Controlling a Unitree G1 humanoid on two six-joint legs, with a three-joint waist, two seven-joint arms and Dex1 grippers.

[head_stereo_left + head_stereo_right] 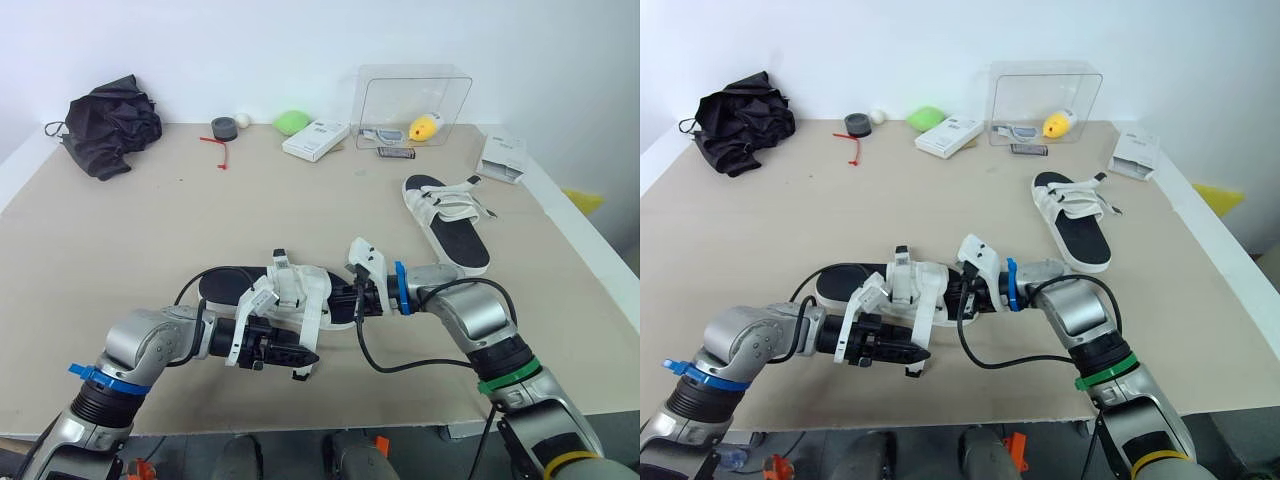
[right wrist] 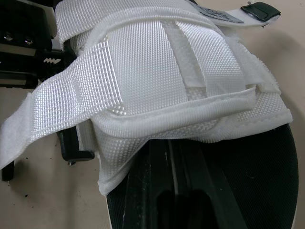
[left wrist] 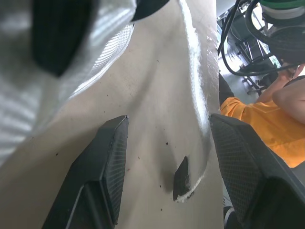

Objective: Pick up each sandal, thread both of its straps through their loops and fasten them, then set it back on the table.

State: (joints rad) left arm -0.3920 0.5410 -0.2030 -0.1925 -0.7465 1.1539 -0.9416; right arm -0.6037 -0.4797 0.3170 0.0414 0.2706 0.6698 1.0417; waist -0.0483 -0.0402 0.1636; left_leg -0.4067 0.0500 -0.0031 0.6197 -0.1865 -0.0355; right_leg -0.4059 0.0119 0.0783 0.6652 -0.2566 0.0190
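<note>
One sandal (image 1: 300, 290), a black sole with white straps, lies at the table's middle front. My right gripper (image 1: 342, 300) is shut on its right edge; in the right wrist view the white straps (image 2: 157, 76) arch just above the fingers (image 2: 157, 191). A loose strap hangs from the sandal toward the front, ending in a dark tab (image 3: 181, 179). My left gripper (image 1: 303, 362) is open just in front of the sandal, its fingers (image 3: 112, 157) apart over the table with the tab beyond them. A second sandal (image 1: 447, 215) lies at the right, both straps across it.
Along the back stand a black cloth (image 1: 105, 125), a tape roll (image 1: 224, 127), a green object (image 1: 292, 122), a white box (image 1: 315, 138) and a clear box (image 1: 413, 105). A white packet (image 1: 503, 157) lies back right. A person in orange (image 3: 257, 129) is beyond the front edge.
</note>
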